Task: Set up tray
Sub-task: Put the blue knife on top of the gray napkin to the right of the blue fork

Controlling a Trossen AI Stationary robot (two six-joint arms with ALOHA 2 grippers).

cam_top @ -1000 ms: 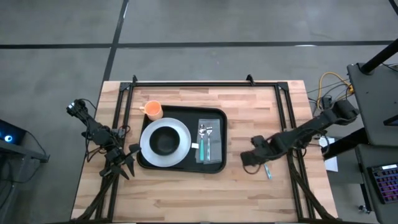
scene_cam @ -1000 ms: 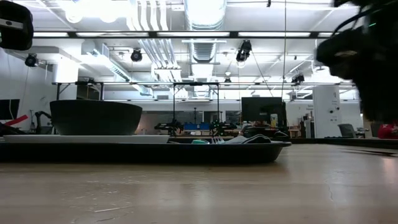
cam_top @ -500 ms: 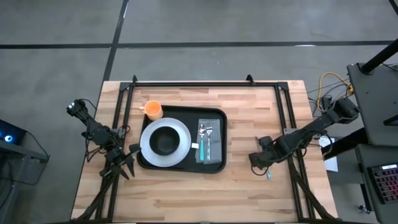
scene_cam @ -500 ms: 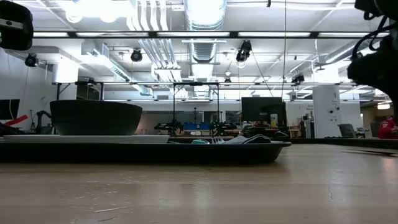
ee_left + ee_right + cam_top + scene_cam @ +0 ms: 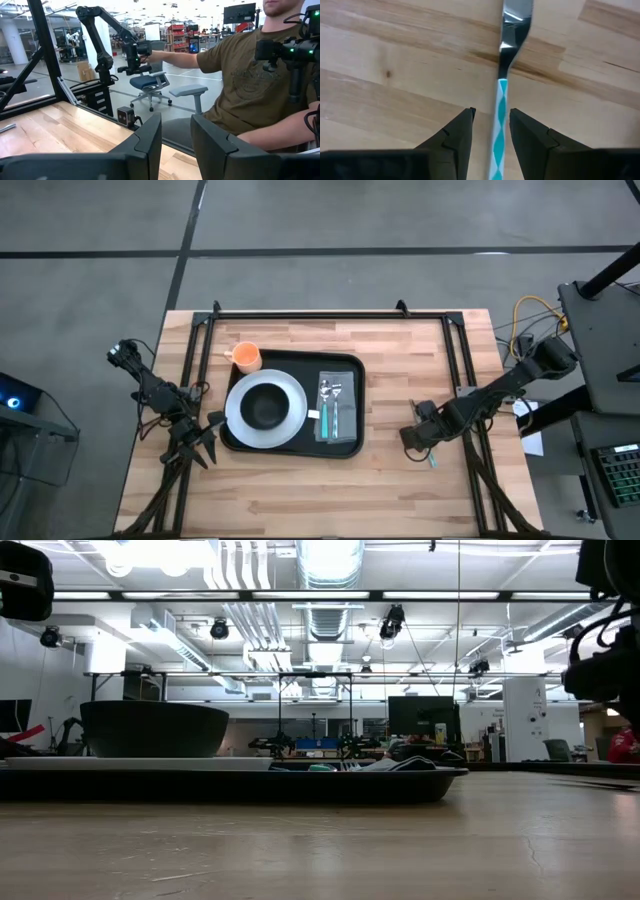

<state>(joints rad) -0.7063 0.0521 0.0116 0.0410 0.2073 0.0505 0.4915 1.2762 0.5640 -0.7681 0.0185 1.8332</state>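
The black tray (image 5: 300, 365) lies mid-table. It carries a white plate (image 5: 238, 423) with a black bowl (image 5: 265, 406), and a grey napkin (image 5: 333, 412) with teal-handled cutlery. An orange cup (image 5: 247, 358) stands at the tray's far left corner. A utensil with a teal-and-white handle (image 5: 499, 120) and a metal end (image 5: 516, 20) lies flat on the wood to the right of the tray (image 5: 431, 459). My right gripper (image 5: 492, 110) points down over it, open, one finger on each side of the handle. My left gripper (image 5: 176, 117) waits open at the table's left edge (image 5: 200, 442).
A black frame of rails (image 5: 320, 315) runs along the table's far, left and right sides. Bare wood (image 5: 300, 490) lies between the tray and the near edge. A person (image 5: 250, 85) sits beyond the table's near edge.
My right gripper has moved toward the table's right edge and come down over the teal-handled utensil. The utensil and the things on the tray have stayed put.
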